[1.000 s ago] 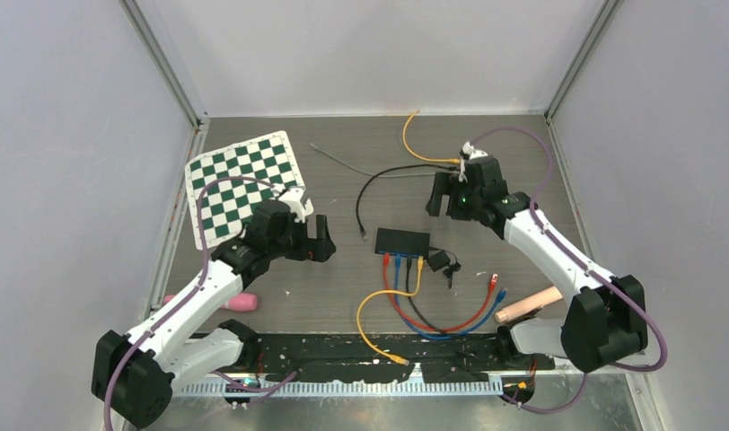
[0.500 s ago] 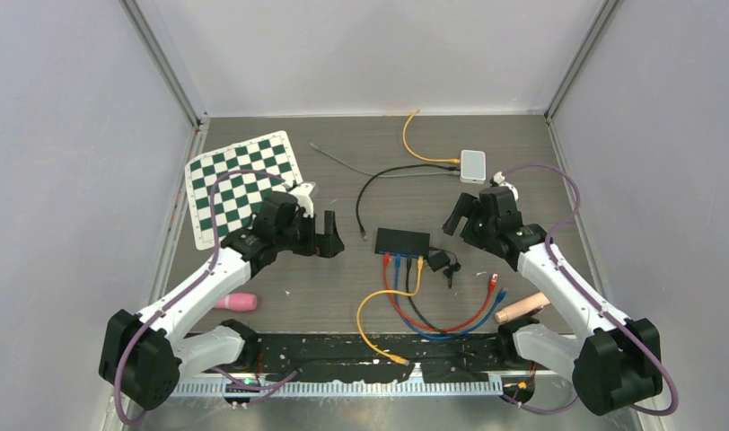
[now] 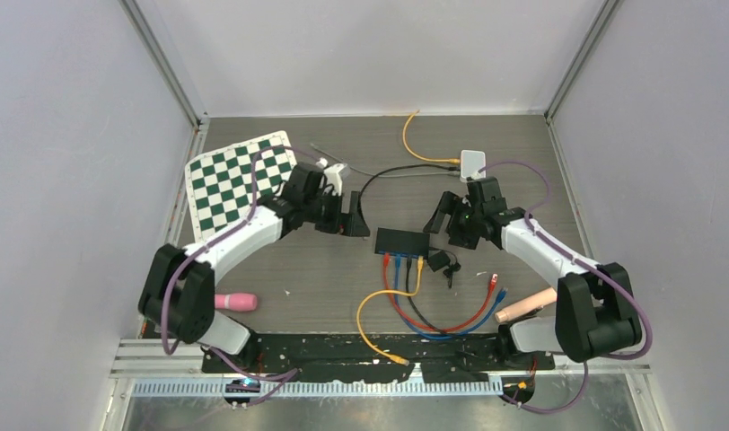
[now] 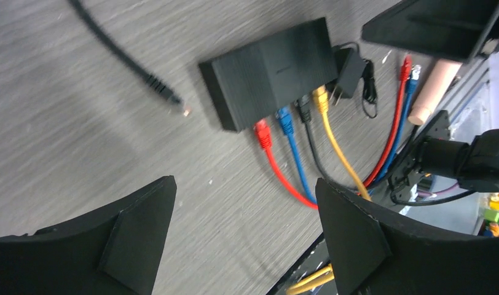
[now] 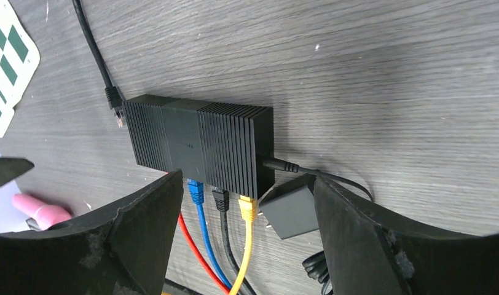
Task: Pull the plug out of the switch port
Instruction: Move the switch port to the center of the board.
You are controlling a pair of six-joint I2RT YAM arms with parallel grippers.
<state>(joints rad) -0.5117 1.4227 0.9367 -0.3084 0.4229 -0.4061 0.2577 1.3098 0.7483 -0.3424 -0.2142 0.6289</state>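
Reach stage — left end effector [image 3: 350,220] and right end effector [image 3: 443,223] are hovering wide, empty, flanking the switch [image 3: 401,240] mid-frame; a plug [image 5: 247,208] needs pinching next.

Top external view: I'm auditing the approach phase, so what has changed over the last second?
The left fingers swung away from the green-and-white checkerboard mat, rightward to the left end of the black ribbed network switch. The right fingers drew back from over the small white box to the switch's right end. Nothing was gripped. Switch, its four plugged cables and mat stayed put.
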